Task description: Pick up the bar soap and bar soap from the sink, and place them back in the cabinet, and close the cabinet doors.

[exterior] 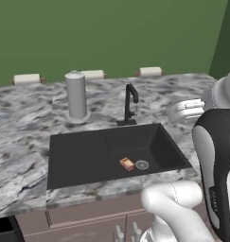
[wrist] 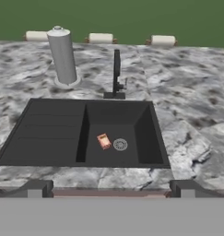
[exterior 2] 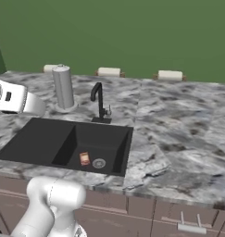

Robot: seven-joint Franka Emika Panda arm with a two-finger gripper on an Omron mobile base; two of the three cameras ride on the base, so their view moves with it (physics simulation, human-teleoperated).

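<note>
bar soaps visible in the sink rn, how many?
1. One bar soap lies on the floor of the sink, in the deep basin just left of the drain. A second isn't visible.

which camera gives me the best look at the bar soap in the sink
The hand view: it looks down at an angle into the sink, with the bar soap beside the drain. The left base view shows it obliquely; the right base view shows it smaller.

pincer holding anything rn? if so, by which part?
Nothing held. The pincer is open and high above the counter; one bar soap lies in the sink, by the drain.
</note>
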